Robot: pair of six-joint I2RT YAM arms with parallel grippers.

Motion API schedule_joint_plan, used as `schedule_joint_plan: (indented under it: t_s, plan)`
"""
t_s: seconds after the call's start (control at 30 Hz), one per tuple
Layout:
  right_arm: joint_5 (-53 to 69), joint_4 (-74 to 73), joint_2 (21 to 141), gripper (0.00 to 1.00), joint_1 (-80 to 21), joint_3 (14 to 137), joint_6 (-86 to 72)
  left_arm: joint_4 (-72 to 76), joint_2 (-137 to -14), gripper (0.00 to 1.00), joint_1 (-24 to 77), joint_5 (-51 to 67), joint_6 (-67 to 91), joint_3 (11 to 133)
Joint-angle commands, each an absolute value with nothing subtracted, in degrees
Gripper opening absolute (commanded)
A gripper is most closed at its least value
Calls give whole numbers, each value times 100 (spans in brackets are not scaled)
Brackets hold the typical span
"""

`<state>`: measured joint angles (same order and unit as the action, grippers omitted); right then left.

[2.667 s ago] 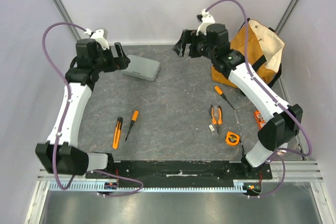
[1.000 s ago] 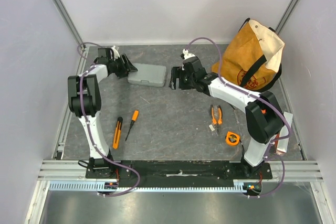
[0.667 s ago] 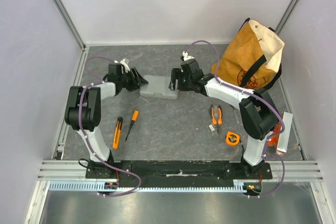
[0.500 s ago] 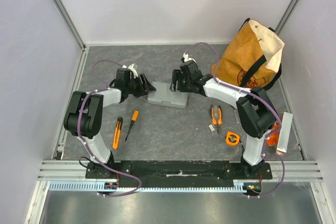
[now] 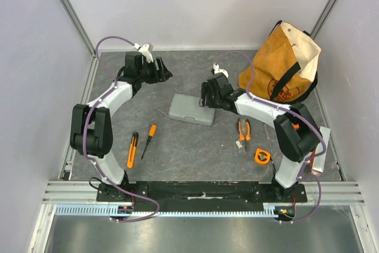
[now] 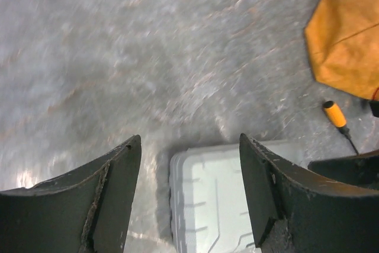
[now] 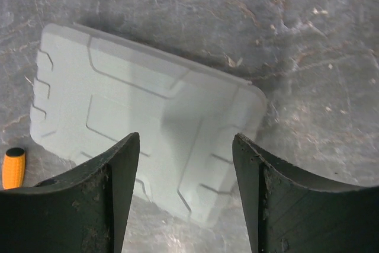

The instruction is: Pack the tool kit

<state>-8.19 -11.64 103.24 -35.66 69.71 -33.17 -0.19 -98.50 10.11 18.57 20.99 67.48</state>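
The tool kit case (image 5: 191, 109) lies shut and flat on the mat near the middle. My left gripper (image 5: 163, 74) hovers open behind and left of it, apart from it. In the left wrist view the case (image 6: 228, 194) shows below the open left gripper (image 6: 189, 140). My right gripper (image 5: 207, 96) stands open at the case's far right corner. In the right wrist view the case (image 7: 142, 117) lies beneath the open right gripper (image 7: 185, 137), nothing between the fingers. Loose tools lie around: a knife (image 5: 131, 150), a screwdriver (image 5: 149, 139), pliers (image 5: 243, 131) and a tape measure (image 5: 262, 156).
A tan canvas bag (image 5: 281, 66) with black straps stands at the back right. Another orange-handled screwdriver (image 6: 334, 114) lies near the bag, beside my right arm. A metal bar (image 5: 318, 157) leans at the right edge. Grey walls close in the mat.
The case has slid from the back left toward the middle of the mat. My left gripper has pulled back away from it. My right gripper has followed the case nearer.
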Motion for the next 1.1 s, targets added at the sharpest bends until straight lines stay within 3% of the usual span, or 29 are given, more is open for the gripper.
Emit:
schedule_joint_plan:
  t_s: [0.0, 0.2, 0.43, 0.53, 0.8, 1.07]
  plan:
    - [-766, -1231, 9643, 72, -3577, 6549, -2963, -457, -10598, 73, 1037, 2943, 1327, 7671]
    - [307, -967, 9168, 68, -4016, 5758, -1987, -545, -11381, 73, 1221, 3577, 1406, 8121]
    - [176, -888, 9386, 39, -4447, 5440, -1872, -581, -11698, 72, 1433, 3779, 1450, 7999]
    - [-315, -870, 9571, 34, -4474, 5458, -2030, -414, -11654, 72, 1433, 3919, 1547, 7797]
    - [-1589, -879, 9984, 33, -4465, 5844, -2232, -360, -11611, 71, 1450, 4210, 1512, 7463]
    - [-1776, -782, 10344, 35, -4228, 6240, -2452, -177, -11013, 69, 1450, 3982, 1415, 6585]
